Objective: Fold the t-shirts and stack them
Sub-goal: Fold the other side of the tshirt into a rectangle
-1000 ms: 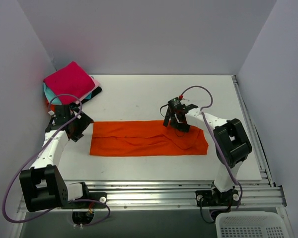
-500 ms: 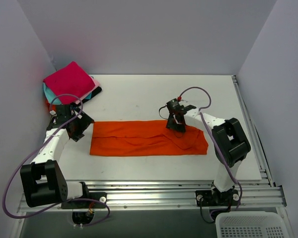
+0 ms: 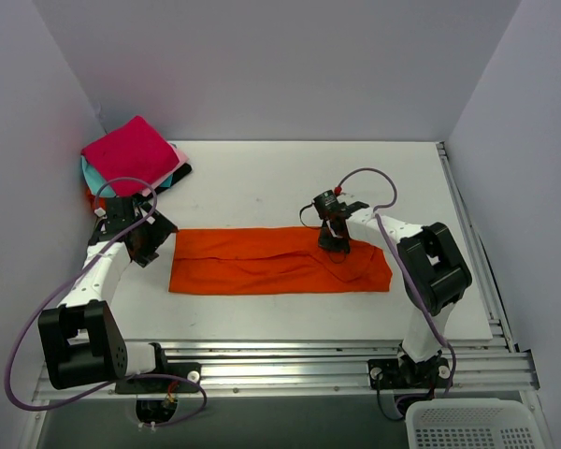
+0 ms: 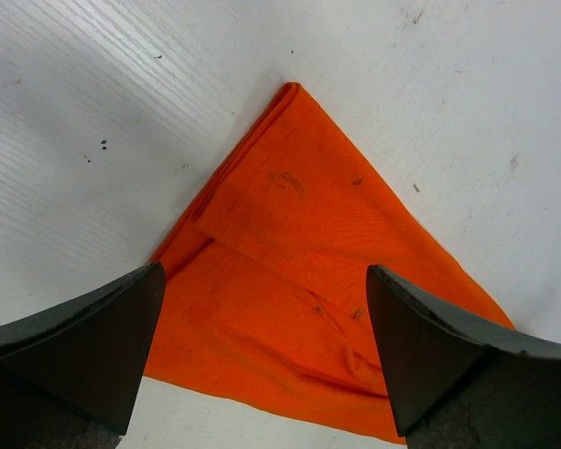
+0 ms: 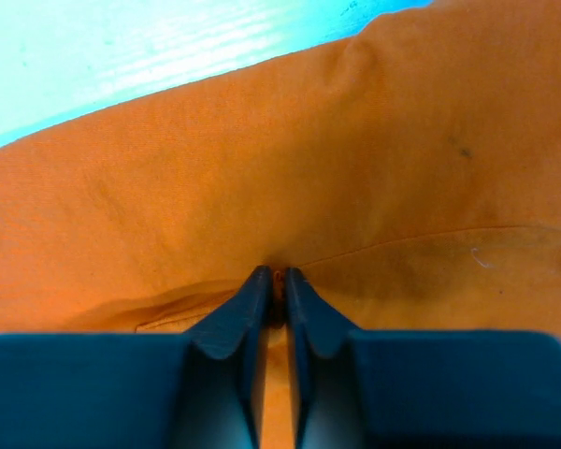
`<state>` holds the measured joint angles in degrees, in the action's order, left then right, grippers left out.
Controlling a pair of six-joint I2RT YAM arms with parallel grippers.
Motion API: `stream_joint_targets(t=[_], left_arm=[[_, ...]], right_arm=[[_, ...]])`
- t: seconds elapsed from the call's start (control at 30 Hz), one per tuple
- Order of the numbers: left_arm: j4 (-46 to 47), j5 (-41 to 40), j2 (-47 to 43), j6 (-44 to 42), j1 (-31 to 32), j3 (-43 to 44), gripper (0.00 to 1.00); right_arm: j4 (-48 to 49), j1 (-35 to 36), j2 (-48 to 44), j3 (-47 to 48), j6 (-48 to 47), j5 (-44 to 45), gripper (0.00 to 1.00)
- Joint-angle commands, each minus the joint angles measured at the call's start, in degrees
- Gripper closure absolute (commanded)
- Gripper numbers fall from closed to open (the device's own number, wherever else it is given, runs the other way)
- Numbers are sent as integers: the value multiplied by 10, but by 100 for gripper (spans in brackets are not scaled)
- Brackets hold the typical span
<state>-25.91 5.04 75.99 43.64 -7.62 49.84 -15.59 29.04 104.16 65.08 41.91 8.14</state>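
A large bright orange t-shirt (image 3: 262, 262) lies on the white table, folded into a long strip. My right gripper (image 3: 337, 245) presses down on its right part near the far edge. In the right wrist view the jaws (image 5: 275, 281) are shut on a small pinch of the orange cloth (image 5: 262, 140). My left gripper (image 3: 157, 239) hovers over the strip's left end, wide open with nothing in it; the left wrist view shows the shirt's corner (image 4: 299, 234) between the spread fingers (image 4: 93, 346). Folded t-shirts are stacked at the back left, magenta (image 3: 131, 154) on top.
Teal (image 3: 91, 174) and black (image 3: 179, 173) cloth edges stick out under the magenta shirt. Walls close in on the left, back and right. A metal rail (image 3: 309, 360) runs along the near edge. A white basket (image 3: 467, 426) sits below the table at the front right.
My right gripper has come down onto the shirt and shut on a fold of the cloth. The left gripper has stayed open and shifted only slightly.
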Motion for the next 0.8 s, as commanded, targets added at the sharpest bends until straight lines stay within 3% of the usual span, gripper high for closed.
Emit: stream_joint_targets(t=[0.0, 0.1, 0.77], left_arm=[[23, 7, -3, -10, -3, 3, 3], [23, 8, -5, -9, -4, 3, 2], [36, 16, -17, 10, -3, -15, 3]], right_arm=[[-19, 8, -4, 0, 2, 18, 94], [-23, 9, -3, 3, 1, 21, 100], [-135, 49, -74, 45, 18, 46, 100]])
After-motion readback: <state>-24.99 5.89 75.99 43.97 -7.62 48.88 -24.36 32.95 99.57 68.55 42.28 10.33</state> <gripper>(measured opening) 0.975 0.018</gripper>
